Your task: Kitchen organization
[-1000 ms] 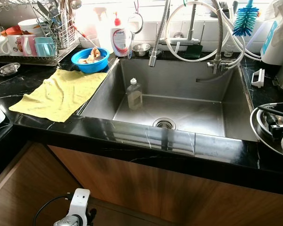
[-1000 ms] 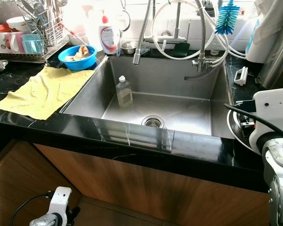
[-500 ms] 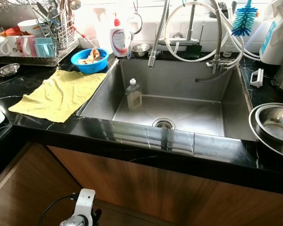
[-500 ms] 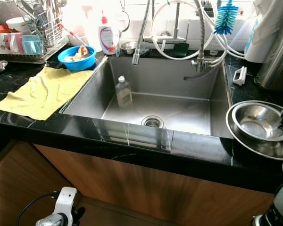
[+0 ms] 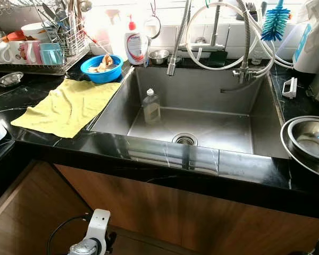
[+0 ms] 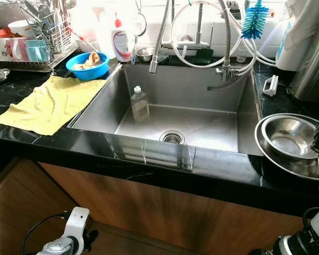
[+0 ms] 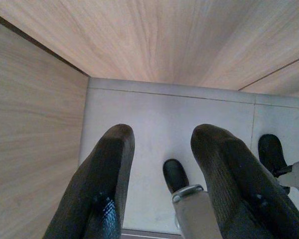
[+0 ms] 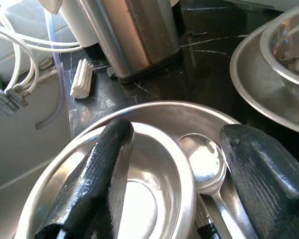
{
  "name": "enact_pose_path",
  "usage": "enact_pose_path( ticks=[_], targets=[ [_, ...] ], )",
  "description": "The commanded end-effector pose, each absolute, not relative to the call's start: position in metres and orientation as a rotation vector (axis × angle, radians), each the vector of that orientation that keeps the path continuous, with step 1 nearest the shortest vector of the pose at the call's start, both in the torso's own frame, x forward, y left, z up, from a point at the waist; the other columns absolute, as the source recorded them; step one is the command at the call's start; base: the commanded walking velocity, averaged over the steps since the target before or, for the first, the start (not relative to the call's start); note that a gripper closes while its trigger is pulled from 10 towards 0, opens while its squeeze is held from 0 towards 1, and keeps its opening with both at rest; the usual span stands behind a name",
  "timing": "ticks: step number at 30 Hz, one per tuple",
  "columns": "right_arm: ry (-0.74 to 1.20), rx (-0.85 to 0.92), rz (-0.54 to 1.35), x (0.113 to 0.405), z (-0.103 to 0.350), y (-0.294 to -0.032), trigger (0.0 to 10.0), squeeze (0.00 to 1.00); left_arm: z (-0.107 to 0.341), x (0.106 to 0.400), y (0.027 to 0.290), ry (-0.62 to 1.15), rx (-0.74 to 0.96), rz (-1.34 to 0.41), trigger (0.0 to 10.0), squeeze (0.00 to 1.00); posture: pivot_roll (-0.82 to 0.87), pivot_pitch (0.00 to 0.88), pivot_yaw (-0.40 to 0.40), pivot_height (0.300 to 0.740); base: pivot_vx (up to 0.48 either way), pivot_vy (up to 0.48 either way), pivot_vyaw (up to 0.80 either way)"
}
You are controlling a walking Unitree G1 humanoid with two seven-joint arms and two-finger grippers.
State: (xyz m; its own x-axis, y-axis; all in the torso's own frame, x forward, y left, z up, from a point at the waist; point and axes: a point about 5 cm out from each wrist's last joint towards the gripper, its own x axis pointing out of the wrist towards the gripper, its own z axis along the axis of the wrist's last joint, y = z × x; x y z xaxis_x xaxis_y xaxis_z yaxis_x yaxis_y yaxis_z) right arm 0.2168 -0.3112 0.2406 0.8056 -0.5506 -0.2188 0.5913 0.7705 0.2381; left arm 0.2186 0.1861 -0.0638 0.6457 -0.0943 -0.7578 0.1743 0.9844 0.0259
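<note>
Right tool (image 8: 179,199) hangs spread and empty over the steel bowl (image 6: 290,135) nested in a steel plate (image 6: 267,154) at the surface's right edge, spoon (image 8: 205,167) beside it, so a careless clench could skid bowl and spoon clattering; left tool (image 7: 162,174) idles released near the floor.

Wooden cabinet doors (image 5: 165,212) front the grey floor (image 7: 164,129).

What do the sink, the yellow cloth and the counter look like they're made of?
Sink: brushed stainless steel, by its dull grey sheen. Yellow cloth: soft woven or terry fabric, rumpled and matte. Counter: polished black stone, likely marble or granite, glossy with thin white veins.
</note>
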Motion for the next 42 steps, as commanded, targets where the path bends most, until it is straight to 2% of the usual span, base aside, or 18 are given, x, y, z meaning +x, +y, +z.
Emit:
enact_pose_path(
  ticks=[1, 27, 42],
  targets=[
    [0.148, 0.318, -0.609, 0.218, 0.241, -0.311, 10.0, 0.0, -0.064, 0.217, 0.189, 0.864, 0.108, -0.148, 10.0, 0.0, -0.25, 0.0, 0.085, 0.74, 0.0, 0.0, 0.0],
    [0.196, 0.409, -0.601, 0.216, 0.221, -0.313, 10.0, 0.0, -0.066, 0.211, 0.204, 0.884, 0.115, -0.126, 10.0, 0.0, -0.25, 0.0, 0.085, 0.74, 0.0, 0.0, 0.0],
    [0.192, 0.445, -0.568, 0.227, 0.218, -0.306, 10.0, 0.0, -0.064, 0.213, 0.208, 0.88, 0.117, -0.114, 10.0, 0.0, -0.24, 0.0, 0.083, 0.74, 0.0, 0.0, 0.0]
  ],
)
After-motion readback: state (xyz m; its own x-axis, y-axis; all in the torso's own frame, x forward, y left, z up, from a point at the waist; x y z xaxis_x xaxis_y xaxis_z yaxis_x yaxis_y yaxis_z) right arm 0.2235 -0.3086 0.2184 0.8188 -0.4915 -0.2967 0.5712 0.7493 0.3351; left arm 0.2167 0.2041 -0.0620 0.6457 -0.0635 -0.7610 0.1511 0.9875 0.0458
